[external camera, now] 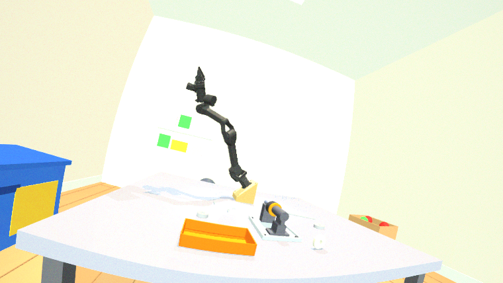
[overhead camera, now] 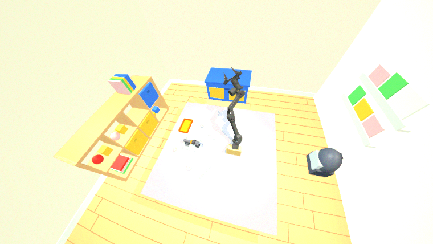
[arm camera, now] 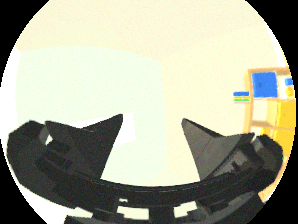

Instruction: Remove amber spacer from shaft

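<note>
My gripper (overhead camera: 228, 70) (external camera: 199, 68) (arm camera: 153, 119) is open and empty, raised high above the table and far from the fixture. The fixture's pale base plate (external camera: 257, 228) lies on the table and carries a dark block (external camera: 266, 213) and a nearer dark post (external camera: 278, 227). The dark shaft (overhead camera: 187, 141) (external camera: 280, 212) runs level across them. One amber spacer (overhead camera: 191, 141) (external camera: 269, 209) shows as a ring around the shaft's line, between the block and the near post. Other spacers cannot be made out. How deep the shaft sits in the housing is hidden.
An orange tray (overhead camera: 182, 131) (external camera: 218, 244) stands beside the fixture. Small pale round pieces (external camera: 202, 214) (external camera: 318, 226) and a cream piece (overhead camera: 174, 149) (external camera: 318, 242) lie around it. The arm's base sits on a yellow block (overhead camera: 233, 150) (external camera: 247, 194) behind the fixture in the exterior view.
</note>
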### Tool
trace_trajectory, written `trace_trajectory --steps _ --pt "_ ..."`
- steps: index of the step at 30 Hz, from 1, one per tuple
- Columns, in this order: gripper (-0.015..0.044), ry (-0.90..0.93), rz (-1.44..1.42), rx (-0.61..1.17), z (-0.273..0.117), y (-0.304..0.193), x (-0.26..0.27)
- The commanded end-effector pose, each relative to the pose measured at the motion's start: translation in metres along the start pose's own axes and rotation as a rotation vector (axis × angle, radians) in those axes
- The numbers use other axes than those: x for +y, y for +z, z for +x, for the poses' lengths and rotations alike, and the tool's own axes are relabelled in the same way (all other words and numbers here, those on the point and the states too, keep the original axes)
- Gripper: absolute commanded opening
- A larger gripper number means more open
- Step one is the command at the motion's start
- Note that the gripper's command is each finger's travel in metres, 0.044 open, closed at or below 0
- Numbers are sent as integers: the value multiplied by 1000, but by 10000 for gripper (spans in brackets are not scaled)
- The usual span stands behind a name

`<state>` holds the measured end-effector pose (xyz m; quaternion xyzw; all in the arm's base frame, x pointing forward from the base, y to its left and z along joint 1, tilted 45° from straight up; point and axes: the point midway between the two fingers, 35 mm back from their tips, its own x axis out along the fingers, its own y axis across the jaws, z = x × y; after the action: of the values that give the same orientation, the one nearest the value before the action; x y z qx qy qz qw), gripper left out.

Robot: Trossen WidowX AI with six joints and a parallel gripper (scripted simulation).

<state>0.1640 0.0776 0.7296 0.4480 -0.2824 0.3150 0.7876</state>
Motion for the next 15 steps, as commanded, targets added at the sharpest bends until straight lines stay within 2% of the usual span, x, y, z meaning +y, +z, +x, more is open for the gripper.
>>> trace_trajectory --steps 1,5,15 --pt "426 4 7 0 0 0 1" --pt "440 87 176 7 -12 8 24" --pt "440 447 946 117 -79 69 96"
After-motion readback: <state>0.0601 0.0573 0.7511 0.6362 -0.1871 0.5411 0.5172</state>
